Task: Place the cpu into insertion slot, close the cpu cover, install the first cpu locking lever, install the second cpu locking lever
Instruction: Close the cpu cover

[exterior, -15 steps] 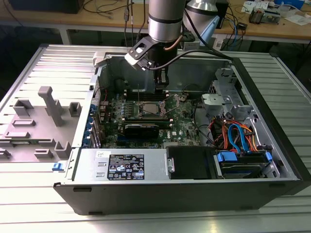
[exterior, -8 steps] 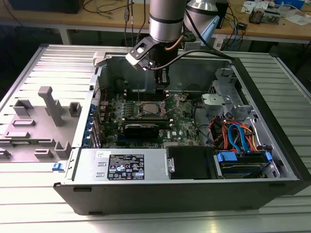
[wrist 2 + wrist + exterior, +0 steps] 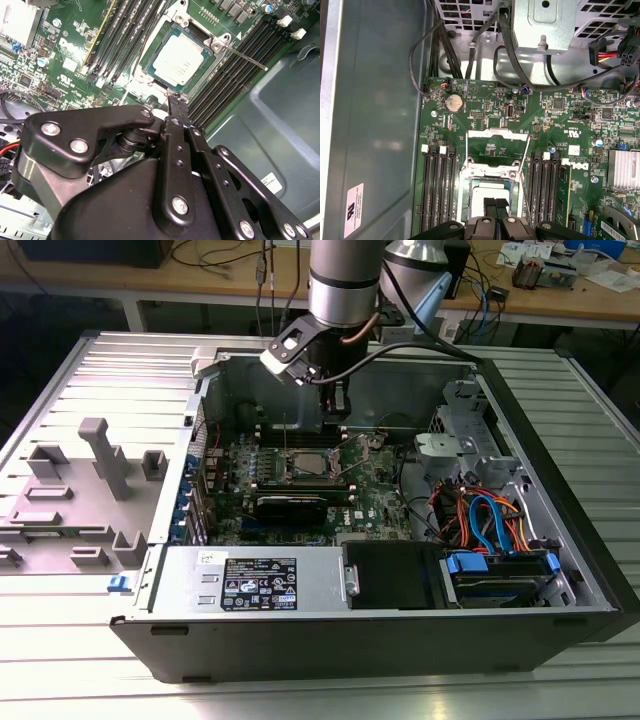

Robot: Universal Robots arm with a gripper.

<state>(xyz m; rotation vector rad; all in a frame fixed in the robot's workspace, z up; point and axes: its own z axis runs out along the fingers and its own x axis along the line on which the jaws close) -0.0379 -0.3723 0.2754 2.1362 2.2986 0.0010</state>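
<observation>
The hand is hanging at one edge of the insertion slot, its fingers pressed together with nothing showing between them; whether they are touching anything cannot be told. The cpu is sitting flat in that slot, silver top up and its green border showing all round. The cpu cover is standing swung open off the cpu, on the same side of the slot as the fingers, with the board showing through its window. A thin locking lever is sticking out from one corner of the slot, across the nearest memory slots.

Banks of these long black slots are flanking the socket on both sides, crowding the hand closely. Beyond the open cover a coin cell is sitting on the motherboard, and black cables are looping down from a metal drive cage. A finned heatsink is standing well apart from the socket.

The computer case is lying open on the ribbed bench, holding the motherboard, a power supply, a black expansion card and orange and blue cables. A grey plastic fixture is lying outside the case at the exterior view's left.
</observation>
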